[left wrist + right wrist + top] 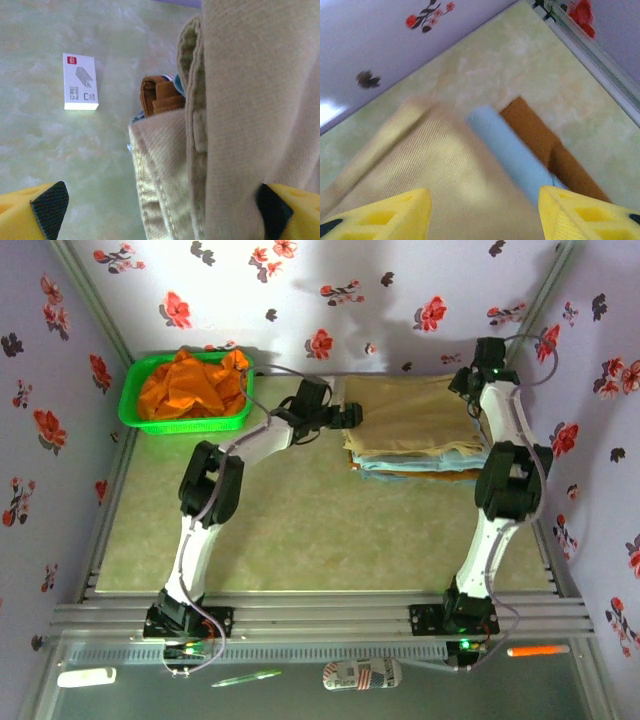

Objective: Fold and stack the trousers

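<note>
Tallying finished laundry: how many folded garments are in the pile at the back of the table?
4 visible: tan trousers on top, a pale blue cloth beneath, a brown garment below that, a darker blue one at the bottom. Others may be hidden between.

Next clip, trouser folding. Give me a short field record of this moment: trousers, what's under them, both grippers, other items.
trousers: tan, folded, on top of the stack at the back right of the table
beneath: pale blue cloth, brown cloth and darker blue cloth, edges showing
left gripper: fingers wide apart, trousers' edge between them, not gripped
right gripper: fingers apart over the trousers, holding nothing
basket: green, far left, orange garment inside
extra: small white box beside the stack
</note>
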`<move>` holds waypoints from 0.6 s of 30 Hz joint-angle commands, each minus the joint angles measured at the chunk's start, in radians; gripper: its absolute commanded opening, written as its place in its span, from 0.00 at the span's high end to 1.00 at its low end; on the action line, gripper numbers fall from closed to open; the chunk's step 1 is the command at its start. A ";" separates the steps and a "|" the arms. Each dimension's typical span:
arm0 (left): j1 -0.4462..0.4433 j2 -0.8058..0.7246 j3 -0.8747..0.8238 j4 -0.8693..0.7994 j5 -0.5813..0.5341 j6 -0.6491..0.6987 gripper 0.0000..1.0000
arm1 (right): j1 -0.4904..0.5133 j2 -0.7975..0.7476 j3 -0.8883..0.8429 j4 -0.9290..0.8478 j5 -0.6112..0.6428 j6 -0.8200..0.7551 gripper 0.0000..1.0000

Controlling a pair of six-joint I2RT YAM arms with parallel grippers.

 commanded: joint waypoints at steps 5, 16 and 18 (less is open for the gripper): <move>0.036 -0.378 -0.324 0.047 -0.005 -0.068 0.00 | 0.233 -0.435 -0.456 0.068 0.140 0.149 0.40; 0.131 -1.117 -1.084 0.021 -0.180 -0.241 0.00 | 0.733 -0.379 -0.743 0.168 0.292 0.485 0.29; 0.150 -1.254 -1.185 -0.015 -0.199 -0.267 0.00 | 0.739 -0.332 -0.747 0.191 0.306 0.541 0.29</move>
